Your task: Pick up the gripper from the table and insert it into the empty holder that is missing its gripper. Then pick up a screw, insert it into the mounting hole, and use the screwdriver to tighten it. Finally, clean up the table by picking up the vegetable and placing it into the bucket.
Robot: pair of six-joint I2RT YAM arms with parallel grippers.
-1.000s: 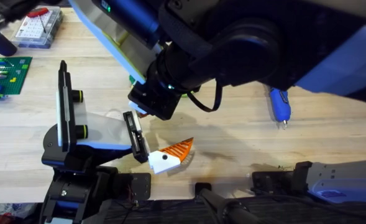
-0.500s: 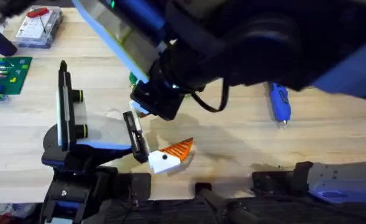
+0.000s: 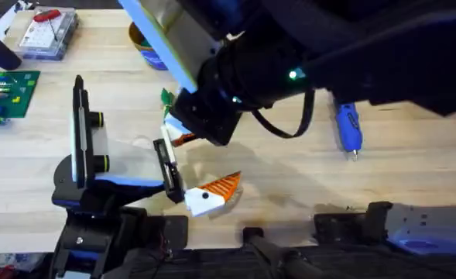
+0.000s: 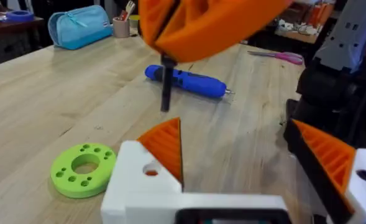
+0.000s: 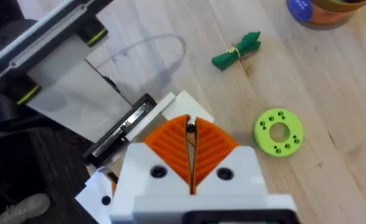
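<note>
right arm shifted right | bucket (image 3: 146,46) uncovered | wooden table (image 3: 289,178)

Holder (image 3: 84,159): near left of table (image 3: 289,174), in front of left arm base. Gripper (image 3: 212,194): in holder's far side. Right gripper (image 3: 183,132): above table, at the inserted gripper, right of holder. Vegetable (image 3: 166,98): just behind right gripper. Bucket (image 3: 144,43): far edge, behind vegetable. Screwdriver (image 3: 348,129): right half, well apart from holder. Parts box (image 3: 48,32): far left corner. Ring (image 5: 278,131): on table near vegetable.
</note>
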